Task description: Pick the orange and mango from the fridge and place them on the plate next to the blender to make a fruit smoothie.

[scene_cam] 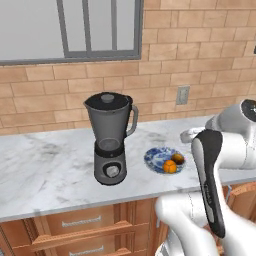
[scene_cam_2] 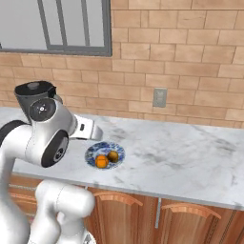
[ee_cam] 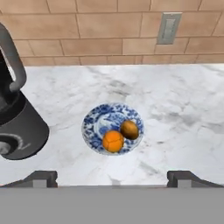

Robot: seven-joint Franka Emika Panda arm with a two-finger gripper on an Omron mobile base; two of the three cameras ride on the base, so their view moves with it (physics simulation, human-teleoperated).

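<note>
The blue-and-white plate [scene_cam: 154, 155] [scene_cam_2: 94, 151] [ee_cam: 98, 122] lies on the marble counter just right of the dark grey blender [scene_cam: 110, 137] [scene_cam_2: 33, 93] [ee_cam: 17, 127]. On the plate rest the bright orange [scene_cam: 170, 167] [scene_cam_2: 101, 162] [ee_cam: 113, 141] and, touching it, the duller orange-brown mango [scene_cam: 178, 159] [scene_cam_2: 113, 156] [ee_cam: 129, 129]. My gripper [ee_cam: 113, 179] hangs above and a little in front of the plate, its fingertips [ee_cam: 41, 178] spread wide with nothing between them. The fridge is out of view.
A brick wall with a grey outlet [scene_cam: 182, 94] [scene_cam_2: 159, 97] [ee_cam: 169, 27] backs the counter [scene_cam: 45, 165], and a window [scene_cam: 75, 27] sits above the blender. Wooden drawers [scene_cam: 80, 222] run below the counter's front edge. Bare marble stretches right of the plate.
</note>
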